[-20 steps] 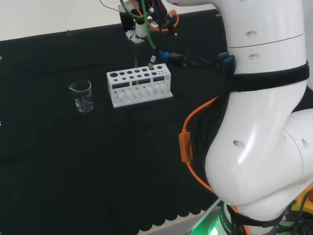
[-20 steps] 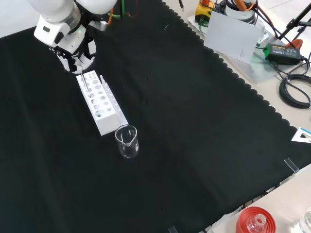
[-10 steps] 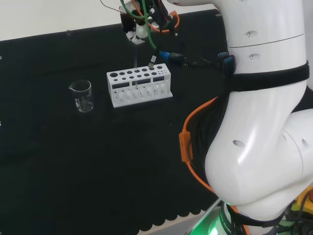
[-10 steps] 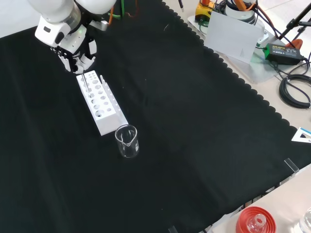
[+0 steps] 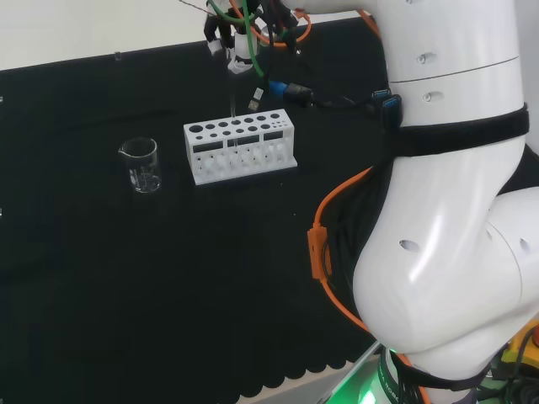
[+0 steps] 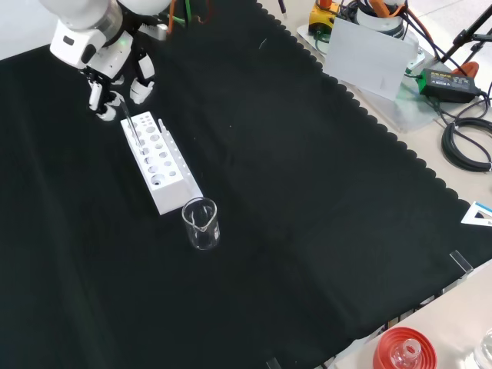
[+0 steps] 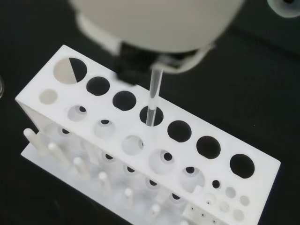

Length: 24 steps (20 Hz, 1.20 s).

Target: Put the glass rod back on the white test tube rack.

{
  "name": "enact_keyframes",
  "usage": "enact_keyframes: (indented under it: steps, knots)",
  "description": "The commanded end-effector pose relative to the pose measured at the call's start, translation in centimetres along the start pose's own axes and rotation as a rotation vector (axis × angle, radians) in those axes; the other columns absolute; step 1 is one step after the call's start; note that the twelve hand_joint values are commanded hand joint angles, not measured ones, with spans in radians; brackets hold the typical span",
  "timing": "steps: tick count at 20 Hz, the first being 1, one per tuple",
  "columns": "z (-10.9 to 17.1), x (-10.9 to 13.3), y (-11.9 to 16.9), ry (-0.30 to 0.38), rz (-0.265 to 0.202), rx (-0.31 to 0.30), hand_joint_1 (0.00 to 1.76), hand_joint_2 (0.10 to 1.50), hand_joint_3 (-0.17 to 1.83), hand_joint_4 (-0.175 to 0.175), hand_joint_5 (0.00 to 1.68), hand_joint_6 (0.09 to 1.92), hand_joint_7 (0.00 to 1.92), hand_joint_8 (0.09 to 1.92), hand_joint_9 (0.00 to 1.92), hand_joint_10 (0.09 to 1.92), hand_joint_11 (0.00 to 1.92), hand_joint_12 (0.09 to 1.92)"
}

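Rack: white plastic block, long and box-shaped, top plate drilled with rows of round holes, large along one edge and smaller toward the other; a row of short white pegs runs along its base on one side, plain in the wrist view. It sits on the table, which is draped in matte black cloth with a scalloped hem.

Rod: thin, clear glass, straight, round in section. Lower end sits in one of the large holes in the rack's outer row, about midway along that row. Long axis close to vertical, leaning a little in the front view, top end pointing up toward the hand.

Beaker: clear glass, cylindrical with a pour lip, upright, near the rack's end and apart from it.

Hand: black and white, above the rack's far end in the front view. Fingers spread apart, not closed on the rod; in the front view they hang on either side of its top.

Change from half a second ago: the hand has kept its height and its fingers have opened out. In the head view it sits about as high over the rack as before. The rod stands where it was, rack and beaker unmoved.
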<state>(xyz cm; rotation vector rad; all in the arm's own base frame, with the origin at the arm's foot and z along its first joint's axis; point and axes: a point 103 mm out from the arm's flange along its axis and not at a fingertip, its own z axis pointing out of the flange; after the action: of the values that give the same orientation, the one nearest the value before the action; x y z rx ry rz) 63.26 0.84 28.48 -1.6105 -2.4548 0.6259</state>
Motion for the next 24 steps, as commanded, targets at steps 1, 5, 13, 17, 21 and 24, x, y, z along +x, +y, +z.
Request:
enact_keyframes:
  steps: [1,5,13,17,21,24]
  knots:
    - [-0.5,-0.3,-0.6,0.042,0.024,0.043,1.04,0.37,0.82,-0.117,0.21,0.70,0.80,0.74,1.65,0.09,1.83,0.39]
    - [-1.4,-0.9,-1.3,0.043,0.037,0.045,0.92,0.39,0.75,-0.074,0.17,0.41,0.63,0.79,1.47,0.09,1.74,0.45]
    - [-3.1,-2.5,-3.0,0.065,0.058,0.018,0.88,0.41,0.70,-0.057,0.21,0.27,0.62,0.78,1.43,0.09,1.68,0.52]
    - [-4.0,-3.0,-4.0,0.070,0.067,0.003,0.88,0.43,0.67,-0.055,0.23,0.25,0.64,0.77,1.44,0.09,1.68,0.54]
    - [-4.5,-3.3,-4.8,0.068,0.072,-0.005,0.88,0.43,0.65,-0.056,0.25,0.25,0.66,0.77,1.45,0.09,1.67,0.54]
    - [-4.6,-3.5,-5.3,0.070,0.077,-0.008,0.89,0.43,0.65,-0.057,0.26,0.25,0.67,0.77,1.46,0.09,1.67,0.54]
